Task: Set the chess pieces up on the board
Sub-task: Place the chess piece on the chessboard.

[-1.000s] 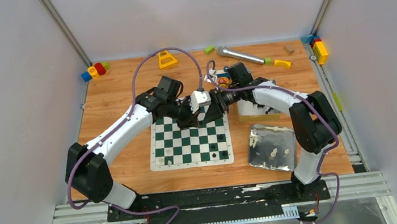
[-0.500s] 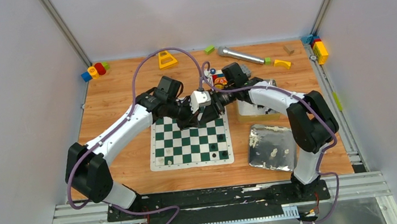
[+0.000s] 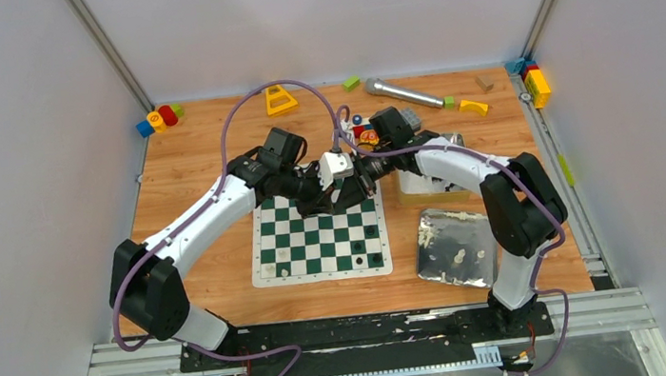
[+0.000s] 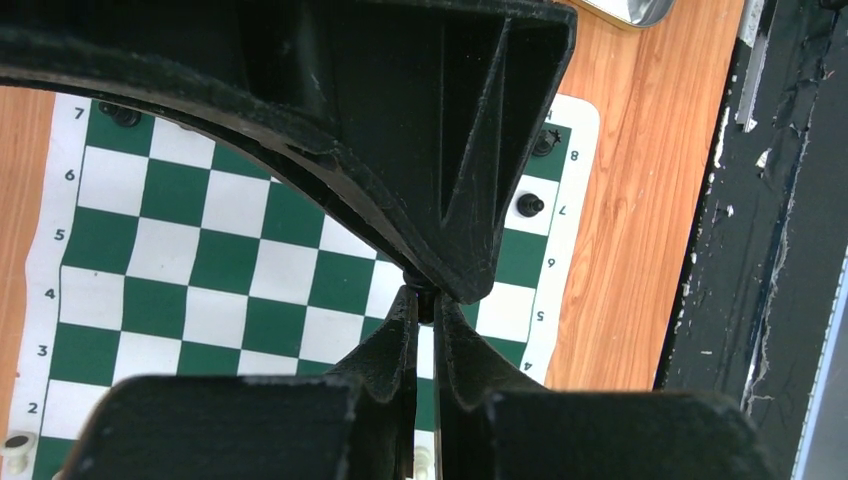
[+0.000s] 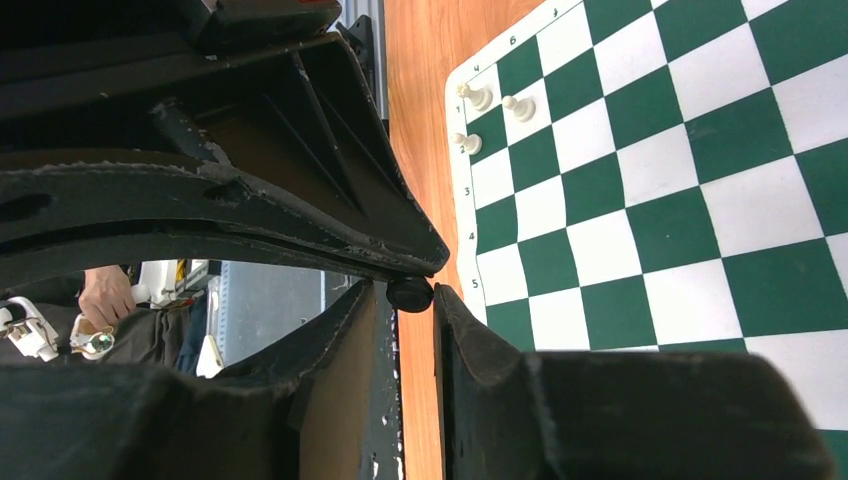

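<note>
A small black chess piece [image 5: 410, 294] is seen between the fingertips of the right gripper [image 5: 411, 312], which rises from the bottom edge. The jaws are set narrowly, just beside the piece on either side (firm contact cannot be confirmed). The tapered tip of the left gripper [image 5: 426, 264] is seen reaching in from the upper left and is met with the piece's top. The piece is framed against the strip of wooden table [image 5: 420, 120], just off the numbered border of the board [image 5: 640, 220]. Three cream-white chess pieces [image 5: 517, 105] are noted upright, close together, on squares near the board's upper corner.
</note>
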Controlling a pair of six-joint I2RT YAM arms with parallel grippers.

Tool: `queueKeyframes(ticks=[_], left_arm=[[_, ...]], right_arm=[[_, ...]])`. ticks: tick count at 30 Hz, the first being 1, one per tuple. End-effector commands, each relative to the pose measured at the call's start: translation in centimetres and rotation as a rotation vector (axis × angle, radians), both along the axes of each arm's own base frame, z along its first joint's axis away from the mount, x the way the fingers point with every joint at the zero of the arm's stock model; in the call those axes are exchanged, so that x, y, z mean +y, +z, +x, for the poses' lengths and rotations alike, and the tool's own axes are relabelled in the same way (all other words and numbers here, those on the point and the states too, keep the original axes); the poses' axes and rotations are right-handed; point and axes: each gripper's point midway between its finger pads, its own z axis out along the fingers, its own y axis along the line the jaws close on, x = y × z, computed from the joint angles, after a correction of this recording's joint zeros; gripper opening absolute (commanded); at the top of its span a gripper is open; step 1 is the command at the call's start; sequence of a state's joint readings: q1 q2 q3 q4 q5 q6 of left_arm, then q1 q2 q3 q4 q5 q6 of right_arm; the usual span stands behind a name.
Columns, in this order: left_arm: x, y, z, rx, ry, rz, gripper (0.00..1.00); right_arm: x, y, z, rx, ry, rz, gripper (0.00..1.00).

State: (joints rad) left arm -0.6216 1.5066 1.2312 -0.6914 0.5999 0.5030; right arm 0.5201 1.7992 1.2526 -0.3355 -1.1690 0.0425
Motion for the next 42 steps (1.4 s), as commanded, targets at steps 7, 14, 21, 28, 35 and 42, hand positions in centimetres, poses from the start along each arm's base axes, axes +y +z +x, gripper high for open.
queueKeyframes(ticks=[7, 14, 21, 28, 35, 42], left_arm=[[-0.5, 1.1, -0.3, -0.010, -0.006, -0.042, 0.03], [-0.4, 0.9, -0.4, -0.008, -0.006, -0.038, 0.14], [-0.2, 1.0, -0.2, -0.027, 0.001, -0.030, 0.33], [0.1, 1.0, 0.4, -0.064, 0.012, -0.015, 0.49], [0.8, 1.3, 1.5, -0.119, 0.046, -0.048, 0.59], [0.8, 1.5, 2.1, -0.155, 0.009, -0.205, 0.64]], right_arm=[[1.2, 1.2, 0.5, -0.071, 0.027, 0.032, 0.15], [1.1, 1.2, 0.8, -0.077, 0.018, 0.027, 0.06], [0.3, 0.9, 1.0, -0.076, -0.006, 0.013, 0.03], [-0.7, 0.0, 0.9, -0.092, -0.015, -0.004, 0.03], [-1.6, 0.5, 0.9, -0.093, -0.026, 0.007, 0.04], [-2.2, 1.8, 0.9, -0.100, -0.032, 0.034, 0.04]])
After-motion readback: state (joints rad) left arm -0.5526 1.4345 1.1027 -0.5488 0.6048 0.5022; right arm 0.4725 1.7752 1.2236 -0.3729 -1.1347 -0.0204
